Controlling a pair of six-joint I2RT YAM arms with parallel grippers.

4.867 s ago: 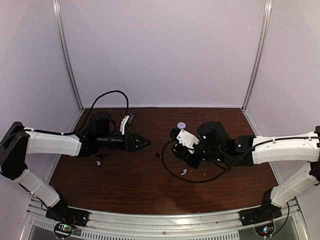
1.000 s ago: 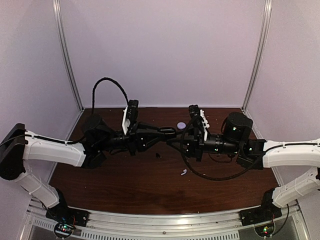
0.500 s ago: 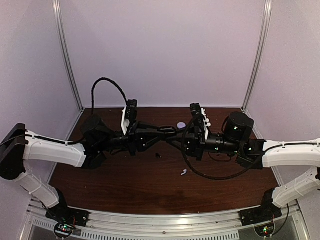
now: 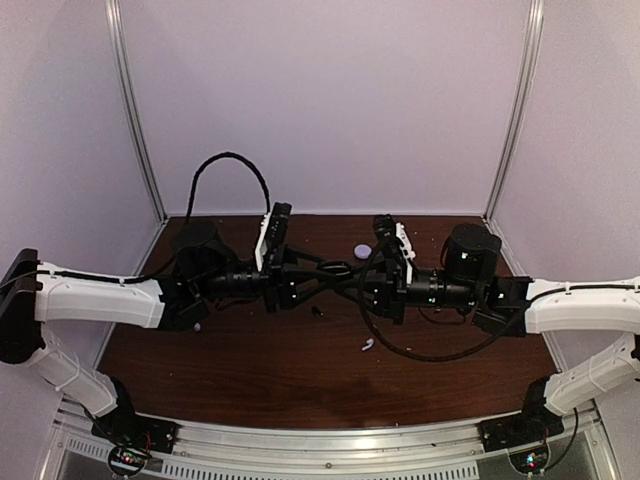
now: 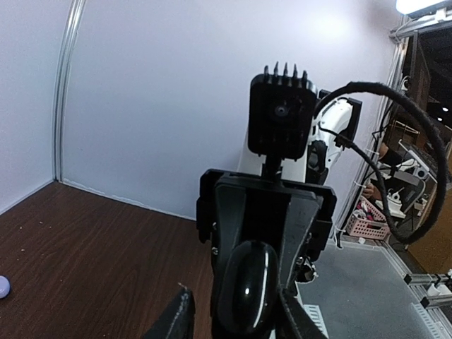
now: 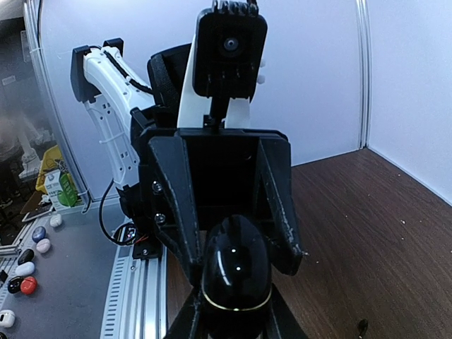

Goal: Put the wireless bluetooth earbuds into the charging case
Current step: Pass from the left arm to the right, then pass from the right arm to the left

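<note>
The pale lavender charging case [image 4: 361,251] lies shut on the table at the back middle; its edge also shows in the left wrist view [image 5: 2,286]. One earbud [image 4: 367,345] lies on the table in front of the right arm. A second pale speck [image 4: 197,325] beside the left arm may be the other earbud. Both grippers meet tip to tip in mid-air above the table. My right gripper [image 4: 337,276] [image 6: 233,321] is shut on a small black oval object [image 6: 236,279] [image 5: 247,286]. My left gripper [image 4: 341,267] [image 5: 239,319] is open, with its fingers either side of that object.
A tiny dark speck [image 4: 317,311] lies on the wood below the grippers. White walls and metal posts [image 4: 137,120] close off the back and sides. The right arm's black cable [image 4: 420,352] loops down over the table.
Since 4.9 s ago both arms have risen from the table and met in the middle. In the last second the left gripper has pushed slightly right, closer around the black object.
</note>
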